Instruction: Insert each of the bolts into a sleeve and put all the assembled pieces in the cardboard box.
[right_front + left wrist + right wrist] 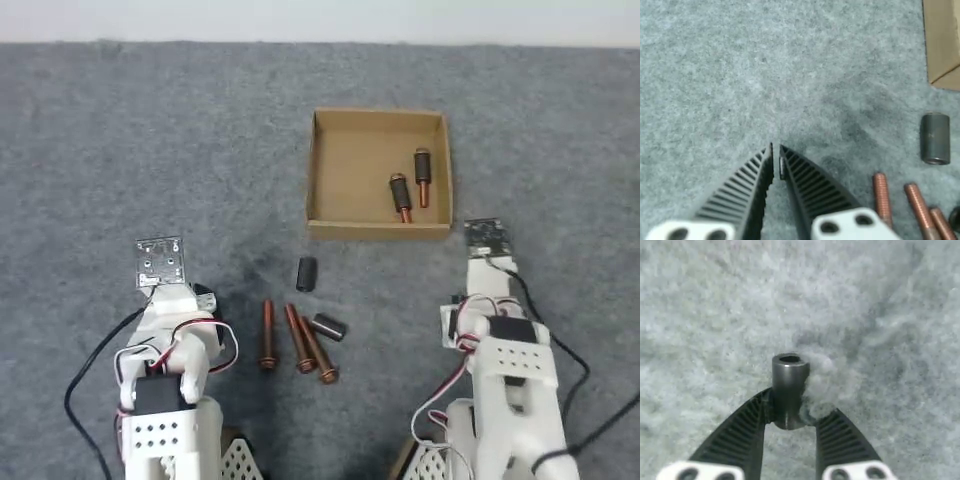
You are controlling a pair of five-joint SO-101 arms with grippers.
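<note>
Three copper bolts (297,341) lie side by side on the grey carpet between the arms, also seen as bolts (881,192) in the left wrist view. Two dark sleeves lie close by: one sleeve (306,273) (935,138) toward the box, the other sleeve (328,327) beside the bolts. The cardboard box (322,170) holds two assembled pieces (411,184). My left gripper (776,156) is shut and empty over bare carpet, left of the bolts. My right gripper (790,412) is shut on a third sleeve (789,380), held upright with its bore showing.
The left arm (165,345) stands at the front left and the right arm (503,350) at the front right, just below the box's near right corner. A corner of the box (942,40) shows in the left wrist view. Grey carpet stretches all around.
</note>
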